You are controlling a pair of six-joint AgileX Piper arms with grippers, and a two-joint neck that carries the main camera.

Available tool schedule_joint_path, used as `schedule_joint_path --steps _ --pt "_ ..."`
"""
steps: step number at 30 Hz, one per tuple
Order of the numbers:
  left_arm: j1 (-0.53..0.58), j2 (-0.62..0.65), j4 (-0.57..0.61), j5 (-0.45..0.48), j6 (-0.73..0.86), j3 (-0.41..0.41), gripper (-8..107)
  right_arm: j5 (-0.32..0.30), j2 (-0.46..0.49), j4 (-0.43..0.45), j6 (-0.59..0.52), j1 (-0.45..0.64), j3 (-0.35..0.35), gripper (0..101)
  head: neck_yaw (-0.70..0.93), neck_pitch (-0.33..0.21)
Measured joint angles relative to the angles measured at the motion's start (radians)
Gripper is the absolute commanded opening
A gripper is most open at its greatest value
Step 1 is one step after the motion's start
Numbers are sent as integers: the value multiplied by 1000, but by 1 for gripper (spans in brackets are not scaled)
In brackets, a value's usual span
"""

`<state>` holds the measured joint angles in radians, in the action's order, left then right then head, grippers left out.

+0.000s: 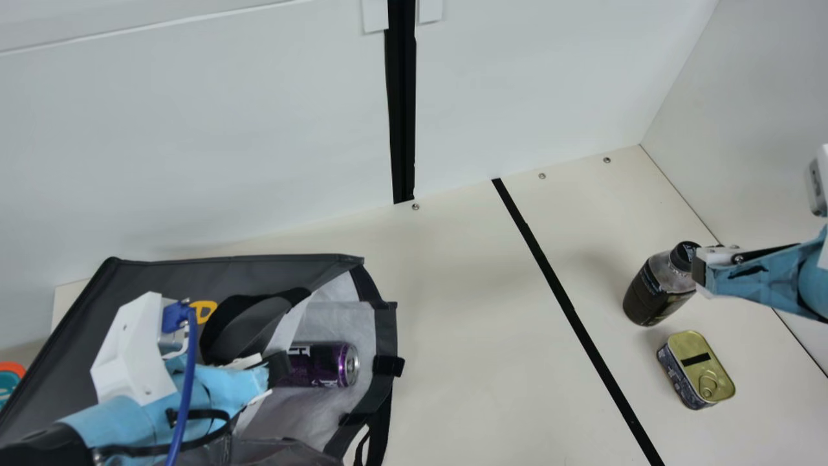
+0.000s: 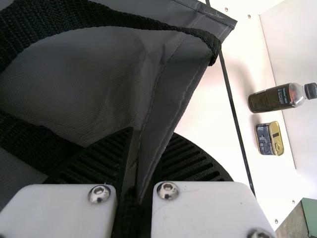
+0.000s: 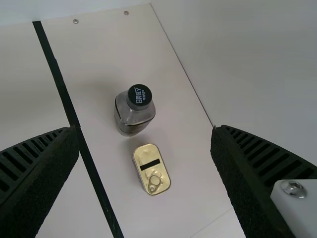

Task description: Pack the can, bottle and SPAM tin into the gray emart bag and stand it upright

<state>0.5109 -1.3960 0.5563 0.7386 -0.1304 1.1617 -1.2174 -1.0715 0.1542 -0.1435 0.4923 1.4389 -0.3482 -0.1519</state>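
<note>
My left gripper (image 1: 275, 372) is over the gray bag (image 1: 162, 275), which lies on its side with its mouth to the right. In the left wrist view that gripper (image 2: 136, 171) is shut on a fold of the bag's edge (image 2: 171, 94). The purple can (image 1: 320, 364) lies inside the bag's mouth. The dark bottle (image 1: 656, 288) stands upright at the right, and the tin (image 1: 698, 372) lies flat beside it. My right gripper (image 1: 702, 272) is near the bottle's cap; its own view shows this gripper (image 3: 145, 131) open, with bottle (image 3: 133, 111) and tin (image 3: 151, 169) beyond the fingers.
A black tape line (image 1: 569, 310) crosses the table between bag and bottle. White walls (image 1: 194, 129) rise at the back and right. An orange and teal object (image 1: 10, 382) is at the far left edge.
</note>
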Motion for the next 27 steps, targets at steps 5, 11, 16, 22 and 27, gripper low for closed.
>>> schedule_joint_path --steps 5,11,16,22,27 --pt "0 0 0 0 0 0 -8 -1 -42 -12 -16 15 21 95 0 0" --pt "0 0 0 0 0 0 -8 1 -96 -35 -40 34 43 95 2 0" --pt "0 0 0 0 0 0 -8 16 -135 -57 -55 51 43 95 0 0" --pt "0 0 0 0 0 0 -8 40 -180 -78 -70 67 32 95 0 0" --pt "0 0 0 0 0 0 -8 53 -215 -93 -78 78 18 95 0 0"
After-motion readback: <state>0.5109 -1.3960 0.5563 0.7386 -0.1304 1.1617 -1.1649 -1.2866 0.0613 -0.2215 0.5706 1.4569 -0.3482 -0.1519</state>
